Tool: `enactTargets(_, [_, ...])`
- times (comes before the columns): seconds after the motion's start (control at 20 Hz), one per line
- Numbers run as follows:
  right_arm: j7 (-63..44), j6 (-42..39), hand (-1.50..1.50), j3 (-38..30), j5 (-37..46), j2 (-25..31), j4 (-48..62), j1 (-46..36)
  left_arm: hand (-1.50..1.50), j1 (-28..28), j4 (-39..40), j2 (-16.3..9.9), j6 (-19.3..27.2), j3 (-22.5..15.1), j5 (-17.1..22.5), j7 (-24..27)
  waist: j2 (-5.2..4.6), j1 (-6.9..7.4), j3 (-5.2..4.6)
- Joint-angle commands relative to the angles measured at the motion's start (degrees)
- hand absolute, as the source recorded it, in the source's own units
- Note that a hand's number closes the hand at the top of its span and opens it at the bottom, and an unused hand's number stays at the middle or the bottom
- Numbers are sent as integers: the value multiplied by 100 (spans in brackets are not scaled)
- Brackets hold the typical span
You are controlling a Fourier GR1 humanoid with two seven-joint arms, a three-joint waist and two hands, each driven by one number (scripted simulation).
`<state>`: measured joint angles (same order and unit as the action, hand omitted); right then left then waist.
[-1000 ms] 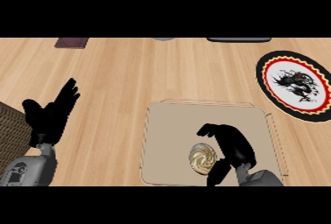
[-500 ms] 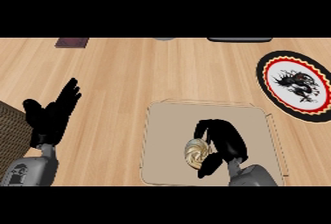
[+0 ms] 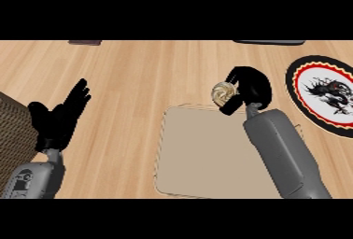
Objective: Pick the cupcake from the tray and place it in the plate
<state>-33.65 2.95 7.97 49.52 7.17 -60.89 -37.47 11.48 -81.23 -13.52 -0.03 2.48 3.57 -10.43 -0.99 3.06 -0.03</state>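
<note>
At the counter's left edge you have a woven brown basket [image 3: 12,133] partly cut off by the view, and just beside it your left hand [image 3: 60,116] rests open, fingers straight and held up, thumb set apart; it takes no part in the work.

Toward the near middle of the counter [image 3: 138,70] lies the tan tray [image 3: 207,158], with nothing on its visible surface; your right forearm crosses over its right side.

Past the tray's far edge, your right hand [image 3: 251,88] has its fingers and thumb curled round the cupcake [image 3: 223,93], whose pale swirled top shows at the hand's left side. The cupcake sits in the hand, clear of the tray and over bare wood.

At the counter's right edge lies the plate [image 3: 324,93], black-rimmed with a red ring and a dark figure on white, near the hand but apart from it.

So you are, by my reading, in the carry step: pick done, placing not yet done. The next move calls for taking the hand rightward over the plate's white centre, lowering it, and only then opening the fingers, keeping the cupcake upright.
</note>
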Motion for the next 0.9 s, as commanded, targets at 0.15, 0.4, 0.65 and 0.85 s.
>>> enactTargets(0.15, [-777,1795,150,-147,1542,406,708,-1202,0,-32,-48,115,103,-92,-114,70,18,-3,-1])
enactTargets(0.4, [-1357,2515,150,-496,2134,716,1381,-1642,0,-85,116,-30,-47,93,-7,168,40,-110,2])
enactTargets(0.65, [-1268,2885,150,-1074,1741,888,1604,-1697,0,140,102,8,115,202,-25,-59,69,-222,5])
enactTargets(0.85, [-822,3433,150,-1477,1425,1096,2039,-1443,0,190,280,18,78,156,-129,-34,59,-233,6])
